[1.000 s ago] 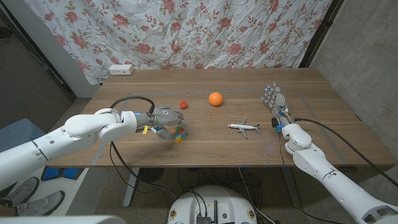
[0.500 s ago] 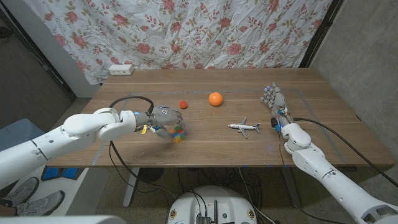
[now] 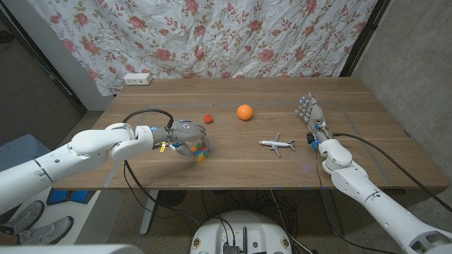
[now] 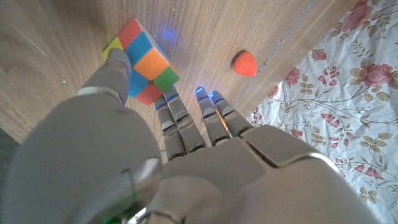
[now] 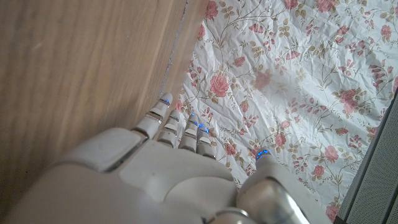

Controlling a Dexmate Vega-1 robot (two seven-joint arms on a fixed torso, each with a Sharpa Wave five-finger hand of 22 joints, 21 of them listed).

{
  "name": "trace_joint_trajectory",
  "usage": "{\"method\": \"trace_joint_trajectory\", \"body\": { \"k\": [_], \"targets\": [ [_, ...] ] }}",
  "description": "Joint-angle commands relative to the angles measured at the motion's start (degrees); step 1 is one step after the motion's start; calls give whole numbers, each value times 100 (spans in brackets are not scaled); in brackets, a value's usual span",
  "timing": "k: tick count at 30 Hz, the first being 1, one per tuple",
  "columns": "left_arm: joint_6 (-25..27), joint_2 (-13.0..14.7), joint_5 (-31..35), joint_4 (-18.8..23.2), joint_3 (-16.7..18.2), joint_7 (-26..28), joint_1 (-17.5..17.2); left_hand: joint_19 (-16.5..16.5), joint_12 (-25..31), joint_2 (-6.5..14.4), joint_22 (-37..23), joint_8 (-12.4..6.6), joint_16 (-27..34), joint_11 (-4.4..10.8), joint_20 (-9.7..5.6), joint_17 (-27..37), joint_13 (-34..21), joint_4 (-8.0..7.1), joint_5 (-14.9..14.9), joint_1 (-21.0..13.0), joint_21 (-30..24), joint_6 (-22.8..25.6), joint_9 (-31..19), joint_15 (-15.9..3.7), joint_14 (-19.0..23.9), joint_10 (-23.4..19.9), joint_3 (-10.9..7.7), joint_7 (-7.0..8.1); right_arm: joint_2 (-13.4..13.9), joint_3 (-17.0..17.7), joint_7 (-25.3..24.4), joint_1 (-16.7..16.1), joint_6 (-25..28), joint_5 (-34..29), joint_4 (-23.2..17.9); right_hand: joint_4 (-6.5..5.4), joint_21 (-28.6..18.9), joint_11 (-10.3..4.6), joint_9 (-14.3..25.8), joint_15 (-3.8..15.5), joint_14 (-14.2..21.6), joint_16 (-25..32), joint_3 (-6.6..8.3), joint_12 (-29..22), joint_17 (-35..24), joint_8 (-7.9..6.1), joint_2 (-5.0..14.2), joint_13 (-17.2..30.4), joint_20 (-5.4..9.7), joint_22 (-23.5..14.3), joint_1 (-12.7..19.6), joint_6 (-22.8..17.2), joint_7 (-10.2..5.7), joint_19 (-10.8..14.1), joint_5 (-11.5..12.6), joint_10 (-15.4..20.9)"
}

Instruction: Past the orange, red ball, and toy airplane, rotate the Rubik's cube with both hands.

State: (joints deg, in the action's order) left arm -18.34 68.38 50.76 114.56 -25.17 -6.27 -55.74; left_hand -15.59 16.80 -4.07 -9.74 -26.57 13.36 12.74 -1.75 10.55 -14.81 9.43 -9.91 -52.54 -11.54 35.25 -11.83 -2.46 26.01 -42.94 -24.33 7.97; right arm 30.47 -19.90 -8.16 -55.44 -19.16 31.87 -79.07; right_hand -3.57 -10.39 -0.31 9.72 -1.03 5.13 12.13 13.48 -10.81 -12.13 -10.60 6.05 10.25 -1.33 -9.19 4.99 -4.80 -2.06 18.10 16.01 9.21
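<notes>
Head view: left hand (image 3: 187, 134) closing around multicoloured plastic Rubik's cube (image 3: 203, 152) at near-left of wooden table (image 3: 240, 166), short of small red ball (image 3: 208, 118). Right hand (image 3: 311, 116) well apart, fingers extended, holding nothing. Two-handed rotation judged not yet begun.

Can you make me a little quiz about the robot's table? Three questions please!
1. True or false: the left hand is at the cube.
2. Which lies closest to the right hand? A) ball B) orange C) airplane
3. Fill in: the right hand holds ____.

Key:
1. True. In the left wrist view, a finger touches the cube.
2. C
3. Nothing; it stands open at the table's right side.
</notes>
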Motion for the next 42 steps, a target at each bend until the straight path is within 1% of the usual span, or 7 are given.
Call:
{"method": "trace_joint_trajectory", "body": {
  "k": [1,17,19,27,32,37,42],
  "targets": [
    [108,53,-20,0,73,15,9,-82,46,69,-7,-41,31,-4,-24,10,-34,-8,-31,-30,-37,62,-21,-861,79,-79,28,-16,-23,-27,21,74,19,-16,56,10,-22,-18,23,-17,7,-8,31,4,-11,-11,1,21,3,-30,-25,-28,-27,33,-13,9],
    [309,151,-189,75,249,-164,71,-122,21,87,-10,-26,31,-7,-54,17,-51,-23,-27,-5,-24,15,-17,-873,153,-76,97,-47,-6,-72,30,142,80,-65,37,10,-22,-24,24,-16,6,-8,44,3,-12,-13,1,21,0,-30,-32,-43,-24,33,-16,10],
    [397,156,-318,87,304,-222,41,-120,16,87,-11,-24,28,-7,-51,17,-52,-25,-27,-1,-21,10,-17,-874,154,-69,104,-49,5,-78,43,150,76,-78,34,10,-22,-24,24,-17,6,-8,46,3,-13,-13,1,21,-1,-30,-33,-44,-26,33,-16,10],
    [720,275,-566,213,536,-174,-187,-121,0,98,-12,-30,18,-6,-50,19,-56,-41,-25,28,-12,30,-15,-874,158,-56,134,-61,70,-97,47,145,97,-149,-43,10,-21,-16,23,-20,-4,-11,52,6,-14,-10,0,21,1,-31,-36,-42,-32,30,-17,2],
    [794,343,-647,264,610,-154,-254,-122,-22,104,-13,-37,8,-7,-49,20,-51,-53,-22,57,-7,53,-13,-870,154,-33,158,-71,87,-112,37,124,94,-187,-85,11,-19,-24,23,-14,-9,-13,56,7,-14,-9,0,21,0,-31,-37,-42,-32,27,-18,-2],
    [1031,315,-784,323,706,-89,-396,-116,-41,110,-13,-41,1,-8,-41,21,-43,-70,-20,92,0,69,-12,-863,151,-16,182,-76,135,-154,-16,114,139,-307,-156,12,-19,-19,23,-14,-8,-12,60,6,-15,-8,-1,21,-6,-31,-38,-42,-32,24,-19,0],
    [1166,294,-912,360,756,-17,-504,-113,-63,121,-14,-58,-9,-8,-39,22,-36,-81,-19,123,7,117,-11,-864,149,2,206,-65,123,-194,-86,97,66,-440,-186,13,-19,-24,23,-16,-10,-13,65,5,-14,-9,-2,21,-3,-31,-38,-50,-36,25,-19,1]
  ]
}}
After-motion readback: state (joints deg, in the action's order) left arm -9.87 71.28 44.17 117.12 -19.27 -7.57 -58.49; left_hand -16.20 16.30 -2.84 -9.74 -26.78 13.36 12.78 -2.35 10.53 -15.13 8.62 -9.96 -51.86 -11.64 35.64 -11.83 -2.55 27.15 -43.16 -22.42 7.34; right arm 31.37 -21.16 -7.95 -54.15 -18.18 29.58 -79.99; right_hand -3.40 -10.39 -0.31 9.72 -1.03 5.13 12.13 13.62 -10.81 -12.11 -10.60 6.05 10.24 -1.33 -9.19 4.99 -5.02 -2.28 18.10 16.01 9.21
